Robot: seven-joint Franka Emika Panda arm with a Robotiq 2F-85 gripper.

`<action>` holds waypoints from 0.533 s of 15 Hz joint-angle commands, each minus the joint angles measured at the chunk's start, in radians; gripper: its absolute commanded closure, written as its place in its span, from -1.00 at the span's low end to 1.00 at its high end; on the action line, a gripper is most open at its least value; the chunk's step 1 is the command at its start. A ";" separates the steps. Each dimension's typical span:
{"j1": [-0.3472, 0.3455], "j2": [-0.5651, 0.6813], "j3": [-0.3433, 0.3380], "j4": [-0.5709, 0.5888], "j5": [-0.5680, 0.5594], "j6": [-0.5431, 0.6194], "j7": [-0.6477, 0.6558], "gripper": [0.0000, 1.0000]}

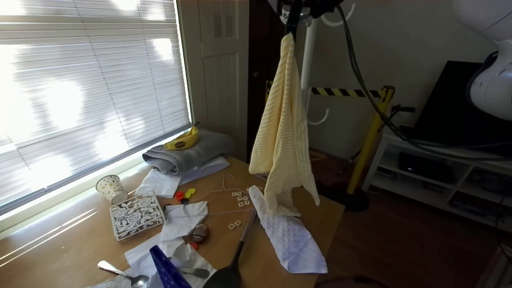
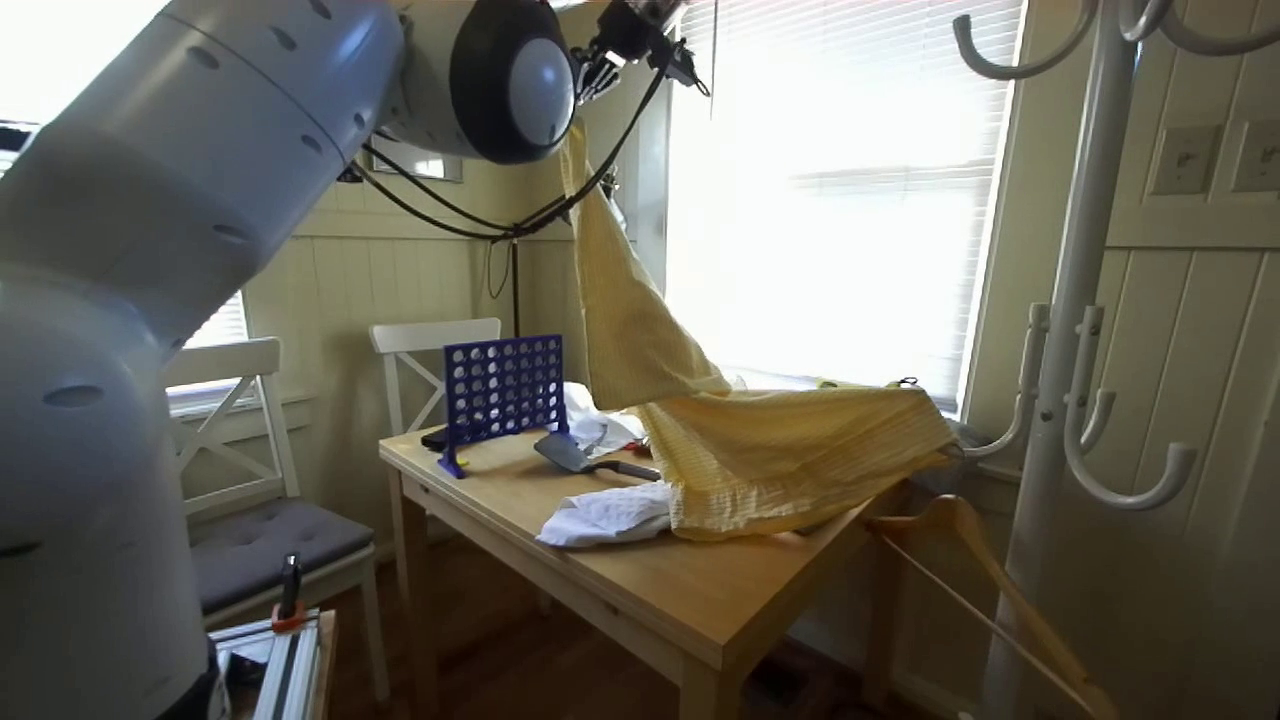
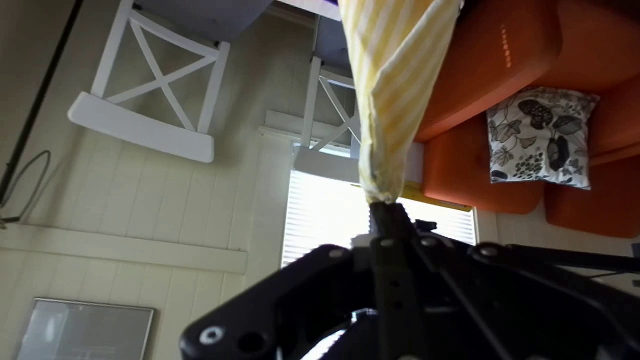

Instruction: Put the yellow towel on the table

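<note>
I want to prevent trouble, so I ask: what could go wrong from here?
The gripper pinches only one end of the yellow towel, so it might slip out early. In both exterior views, the towel partly hides the white patterned cloth and could drag it. In an exterior view, part appears to reach past the edge of the table, so it may slide off after release.
</note>
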 commanded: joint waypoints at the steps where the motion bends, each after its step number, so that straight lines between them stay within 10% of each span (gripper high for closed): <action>1: -0.038 0.032 0.025 0.021 -0.008 0.024 0.097 1.00; 8: -0.034 0.153 0.116 0.040 0.075 0.048 0.107 1.00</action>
